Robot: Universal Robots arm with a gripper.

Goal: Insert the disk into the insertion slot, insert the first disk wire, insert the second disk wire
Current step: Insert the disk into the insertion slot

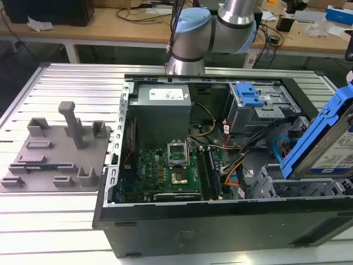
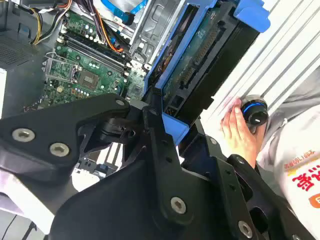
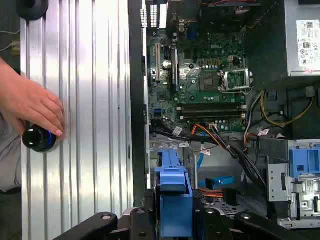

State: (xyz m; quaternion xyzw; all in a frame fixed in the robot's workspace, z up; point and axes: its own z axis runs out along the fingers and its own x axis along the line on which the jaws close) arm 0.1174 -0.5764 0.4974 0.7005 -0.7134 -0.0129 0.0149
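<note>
1. Exterior view: the disk (image 1: pixel 332 153), clipped in its blue carrier (image 1: pixel 317 130), is seen at the exterior view's right edge. It is about upright and held above the insertion slot (image 1: pixel 292 189) in the lower right corner of the open computer case (image 1: pixel 165 226). It is not yet seated. The arm (image 1: pixel 193 33) is seen at the top centre of the frame, behind the case. Loose cables (image 1: pixel 234 165) lie just beside the slot.
2. Second wrist view: the pincer (image 2: pixel 172 122) is held part open by the carrier, so the disk (image 2: pixel 200 65) is pinched at one end, its circuit-board face showing. The motherboard (image 2: pixel 85 75) is seen beyond it. A person's hand (image 2: pixel 240 132) is laid against a knob (image 2: pixel 256 112) on the ribbed surface (image 2: pixel 290 55) beside the case.
3. First wrist view: the disk (image 3: pixel 172 195) is seen edge-on between the black fingers of the pincer (image 3: pixel 172 220), with orange and blue cables near it inside the case.
4. Judgement: the disk insertion is taken to be the step in hand, with neither wire step begun. For a clean entry, the disk should be kept upright, the carrier edges squared to the slot's walls, the cables kept clear of the opening, and the descent made slowly so that jamming is avoided.
</note>
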